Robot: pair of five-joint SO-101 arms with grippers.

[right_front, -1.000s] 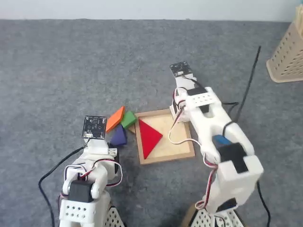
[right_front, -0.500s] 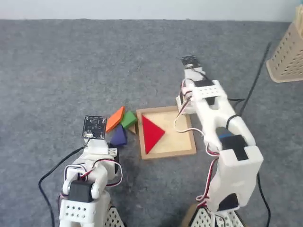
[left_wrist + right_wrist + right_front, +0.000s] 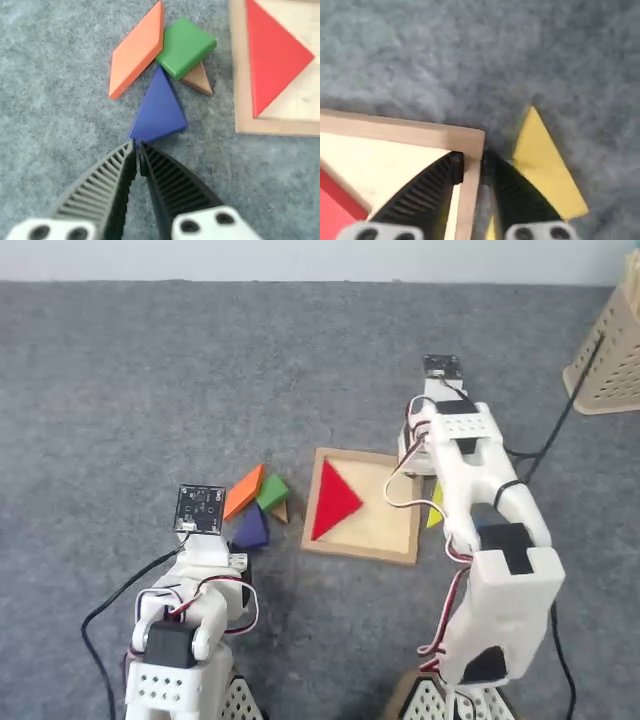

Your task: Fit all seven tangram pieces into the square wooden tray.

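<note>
- Right tool (image 3: pixel 469 167) pinched the corner wall of the wooden tray (image 3: pixel 395 130), probably to reposition it.
- Left tool (image 3: pixel 137 148), nearly shut and empty, hovered by the blue triangle (image 3: pixel 160 111) near the tray.

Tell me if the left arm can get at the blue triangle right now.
Probably yes. The left gripper sits right at the near corner of the blue triangle, nothing between. The green square and orange piece sit at its far tip. The jaws look shut and must open first.
</note>
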